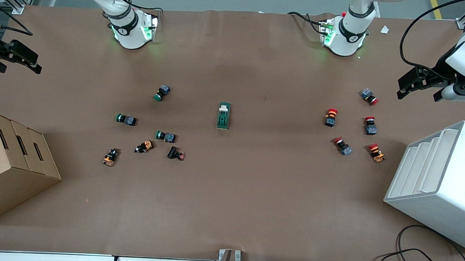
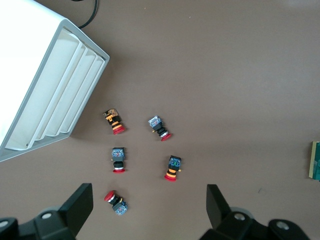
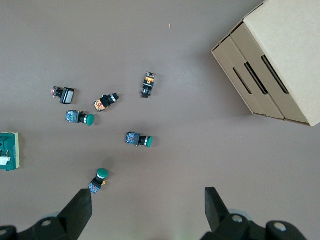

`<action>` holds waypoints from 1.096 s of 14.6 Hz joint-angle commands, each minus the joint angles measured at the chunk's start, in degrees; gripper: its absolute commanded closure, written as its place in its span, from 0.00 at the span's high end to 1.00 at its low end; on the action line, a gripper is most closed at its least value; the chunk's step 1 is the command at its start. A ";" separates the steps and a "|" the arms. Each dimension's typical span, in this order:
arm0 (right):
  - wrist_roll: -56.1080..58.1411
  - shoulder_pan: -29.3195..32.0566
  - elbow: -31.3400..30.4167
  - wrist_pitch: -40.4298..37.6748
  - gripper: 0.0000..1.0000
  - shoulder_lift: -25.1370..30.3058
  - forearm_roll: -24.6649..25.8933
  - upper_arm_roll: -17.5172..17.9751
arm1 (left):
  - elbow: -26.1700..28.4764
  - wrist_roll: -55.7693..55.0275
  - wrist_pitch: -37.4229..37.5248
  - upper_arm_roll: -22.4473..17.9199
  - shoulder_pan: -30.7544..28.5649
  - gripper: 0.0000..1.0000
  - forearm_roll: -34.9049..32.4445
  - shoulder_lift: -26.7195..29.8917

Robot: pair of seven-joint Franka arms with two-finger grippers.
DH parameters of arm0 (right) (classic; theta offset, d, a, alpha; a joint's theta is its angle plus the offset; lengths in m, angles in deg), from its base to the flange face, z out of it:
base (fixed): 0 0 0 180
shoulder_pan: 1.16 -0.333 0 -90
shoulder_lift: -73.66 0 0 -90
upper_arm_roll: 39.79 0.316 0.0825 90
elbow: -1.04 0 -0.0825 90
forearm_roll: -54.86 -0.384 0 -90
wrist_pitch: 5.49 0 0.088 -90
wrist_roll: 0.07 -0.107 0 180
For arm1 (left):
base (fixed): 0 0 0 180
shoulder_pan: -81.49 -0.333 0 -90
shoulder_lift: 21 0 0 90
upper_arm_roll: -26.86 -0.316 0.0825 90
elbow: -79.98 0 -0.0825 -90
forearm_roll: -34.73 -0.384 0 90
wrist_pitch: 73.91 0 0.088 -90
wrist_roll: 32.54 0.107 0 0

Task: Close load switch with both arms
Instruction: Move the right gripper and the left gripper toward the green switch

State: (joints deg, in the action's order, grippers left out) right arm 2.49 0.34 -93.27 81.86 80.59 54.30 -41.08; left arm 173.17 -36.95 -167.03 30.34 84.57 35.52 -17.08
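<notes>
Six push buttons, three of them green-capped (image 1: 162,92), are lying toward the right arm's end, five red-capped ones (image 1: 331,116) toward the left arm's. The load switch (image 1: 223,115) is sitting between them on brown paper (image 1: 229,201). The left gripper (image 1: 418,88) and right gripper (image 1: 14,60) are hovering wide open, holding nothing.

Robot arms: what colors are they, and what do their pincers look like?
Both are white with black bands, black cables and green lights at the bases. Each ends in a black two-fingered pincer: the left pincer, the right pincer.
</notes>
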 commanded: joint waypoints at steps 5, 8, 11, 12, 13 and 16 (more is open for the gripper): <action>-0.98 0.70 0.27 -0.77 1.00 -1.56 0.74 0.07 | -1.87 0.20 1.18 0.56 0.79 1.00 -0.61 -2.85; -0.45 0.88 0.53 0.02 1.00 -6.13 0.39 -1.17 | -1.26 -3.38 -1.35 4.94 3.33 1.00 -0.70 -6.20; 0.43 0.62 3.33 -0.15 1.00 -13.06 2.23 -1.34 | 1.63 -19.61 -10.03 10.48 6.40 1.00 -1.05 -9.80; 0.17 0.35 3.17 -0.07 1.00 -13.52 2.15 -1.34 | 2.86 -24.19 -13.37 11.45 8.24 1.00 -2.01 -11.20; -1.40 -0.52 2.13 -0.24 1.00 -13.44 1.45 -1.26 | 4.09 -26.67 -15.93 12.07 10.34 1.00 -3.41 -12.17; -20.42 -4.91 -0.60 1.51 1.00 -13.52 -2.06 -1.08 | 6.90 -36.77 -22.08 12.16 17.02 1.00 -3.78 -14.64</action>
State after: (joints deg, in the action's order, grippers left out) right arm -6.78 -1.59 -92.48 82.72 66.02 54.23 -42.45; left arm 178.04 -68.13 -185.57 42.66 98.45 32.88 -31.33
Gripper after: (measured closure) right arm 0.000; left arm 0.000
